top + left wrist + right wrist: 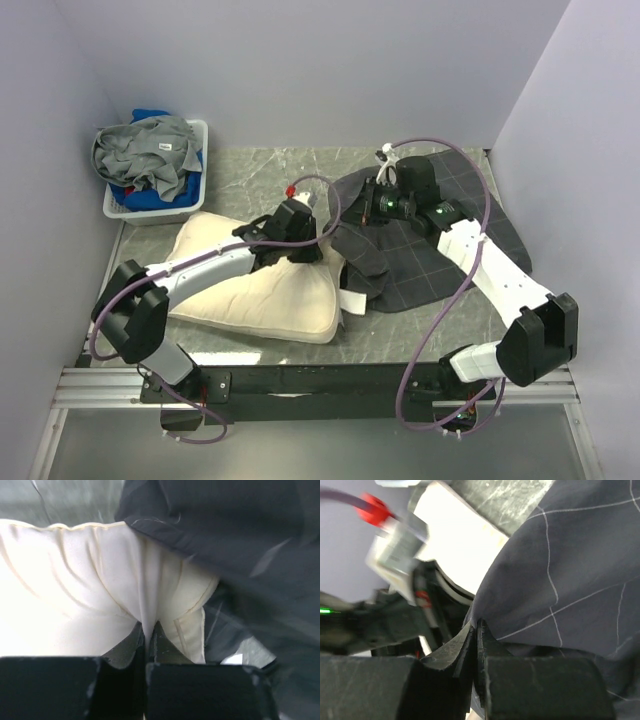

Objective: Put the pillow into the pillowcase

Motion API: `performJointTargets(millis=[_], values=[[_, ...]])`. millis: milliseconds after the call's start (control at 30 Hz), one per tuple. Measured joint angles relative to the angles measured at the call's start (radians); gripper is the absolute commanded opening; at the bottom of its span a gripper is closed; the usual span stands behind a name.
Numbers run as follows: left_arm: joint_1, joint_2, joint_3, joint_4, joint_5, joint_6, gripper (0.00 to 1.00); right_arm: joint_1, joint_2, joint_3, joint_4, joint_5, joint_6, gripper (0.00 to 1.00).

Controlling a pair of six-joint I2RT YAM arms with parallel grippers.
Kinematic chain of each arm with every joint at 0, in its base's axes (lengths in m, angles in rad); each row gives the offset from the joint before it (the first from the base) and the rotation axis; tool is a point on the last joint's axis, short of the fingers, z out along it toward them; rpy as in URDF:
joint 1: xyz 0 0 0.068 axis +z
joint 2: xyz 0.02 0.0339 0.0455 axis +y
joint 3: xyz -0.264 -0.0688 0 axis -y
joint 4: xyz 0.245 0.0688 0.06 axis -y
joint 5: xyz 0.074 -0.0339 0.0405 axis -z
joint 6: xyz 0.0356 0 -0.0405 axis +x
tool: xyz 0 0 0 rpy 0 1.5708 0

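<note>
I read left gripper (148,635) jaws clamped on pillow (75,580) fold; right gripper (476,630) jaws pinching pillowcase (570,560) edge. Overhead hides both pinches.

Pillow (270,300): the left arm (210,262) hides its far edge from you.
Pillowcase (405,265): the right arm (490,265) crosses it; you can't make out its opening.
Red connector (372,509): blurred in your right wrist view.
</note>
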Motion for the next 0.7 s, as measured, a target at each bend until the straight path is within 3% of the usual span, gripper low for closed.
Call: performJointTargets(millis=[233, 367, 467, 500, 533, 600, 700], values=[[0.045, -0.003, 0.123, -0.056, -0.033, 0.043, 0.01, 0.050, -0.014, 0.002, -0.048, 0.064, -0.012, 0.13], [0.088, 0.002, 0.129, -0.032, -0.036, 0.048, 0.01, 0.083, -0.004, 0.007, -0.081, 0.095, -0.024, 0.26], [0.110, 0.061, 0.164, -0.018, -0.043, 0.050, 0.01, 0.093, 0.013, 0.012, -0.089, 0.117, -0.025, 0.47], [0.119, 0.091, 0.177, -0.006, -0.043, 0.050, 0.01, 0.097, 0.022, 0.014, -0.087, 0.126, -0.026, 0.67], [0.129, 0.129, 0.190, 0.013, -0.043, 0.048, 0.01, 0.098, 0.028, 0.013, -0.085, 0.146, -0.026, 0.75], [0.146, 0.200, 0.197, 0.053, -0.042, 0.042, 0.01, 0.098, 0.029, -0.005, -0.069, 0.192, -0.014, 0.89], [0.157, 0.267, 0.197, 0.076, -0.039, 0.027, 0.01, 0.086, -0.023, -0.120, -0.007, 0.286, 0.008, 1.00]])
